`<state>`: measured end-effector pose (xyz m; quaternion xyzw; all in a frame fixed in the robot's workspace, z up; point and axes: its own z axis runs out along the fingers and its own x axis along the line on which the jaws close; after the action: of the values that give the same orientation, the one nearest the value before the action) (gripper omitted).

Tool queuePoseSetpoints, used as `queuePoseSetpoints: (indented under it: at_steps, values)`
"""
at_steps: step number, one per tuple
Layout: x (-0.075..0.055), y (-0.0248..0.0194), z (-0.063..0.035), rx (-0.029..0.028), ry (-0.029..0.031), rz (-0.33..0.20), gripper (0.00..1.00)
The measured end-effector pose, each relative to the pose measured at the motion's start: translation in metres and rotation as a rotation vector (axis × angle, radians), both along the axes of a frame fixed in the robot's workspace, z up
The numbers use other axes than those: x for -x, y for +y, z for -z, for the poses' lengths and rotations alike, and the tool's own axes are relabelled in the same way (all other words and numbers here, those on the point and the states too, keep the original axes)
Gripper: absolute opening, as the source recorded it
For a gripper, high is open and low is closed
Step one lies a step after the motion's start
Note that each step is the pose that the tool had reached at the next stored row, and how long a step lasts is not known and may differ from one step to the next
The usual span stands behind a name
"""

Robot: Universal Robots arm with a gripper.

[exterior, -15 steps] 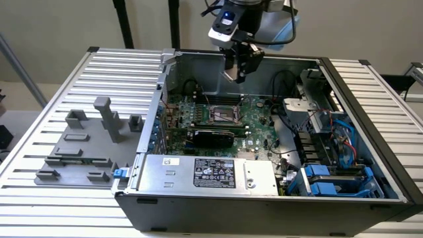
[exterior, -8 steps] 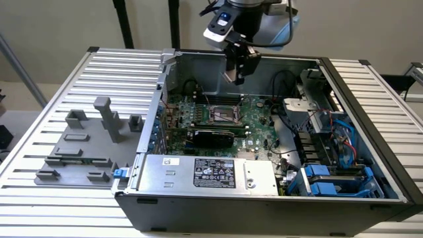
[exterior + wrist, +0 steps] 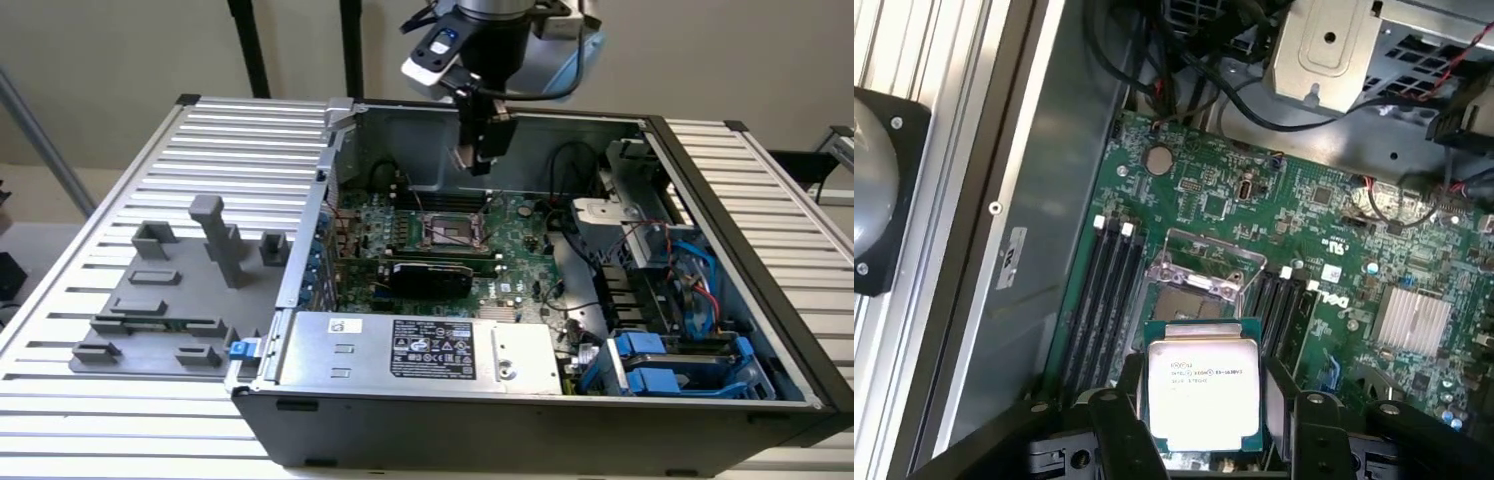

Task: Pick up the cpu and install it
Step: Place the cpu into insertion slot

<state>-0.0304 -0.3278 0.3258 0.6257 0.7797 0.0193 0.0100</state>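
The cpu (image 3: 1202,393), a silvery square chip with printed markings, sits flat between my gripper's (image 3: 1202,405) two black fingers (image 3: 1122,405), which are shut on its sides. Below it on the green motherboard lies the dark socket (image 3: 1199,292) with its metal frame lifted open. In the exterior view my gripper (image 3: 481,160) hangs inside the open computer case (image 3: 534,440), above and slightly behind the socket (image 3: 450,232), well clear of the board.
Grey fixture blocks (image 3: 174,290) stand on the ribbed table at the exterior view's left. Inside the case are a power supply (image 3: 414,350), blue drive bays (image 3: 681,365), black cables (image 3: 574,160), memory slots (image 3: 1109,290) and a heatsink (image 3: 1412,318).
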Motion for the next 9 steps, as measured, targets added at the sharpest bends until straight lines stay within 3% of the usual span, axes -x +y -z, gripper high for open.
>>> queuePoseSetpoints:
  at_steps: [9]
  values:
    - [0.0,0.0,0.0087,0.0001,0.0,0.163,0.55]
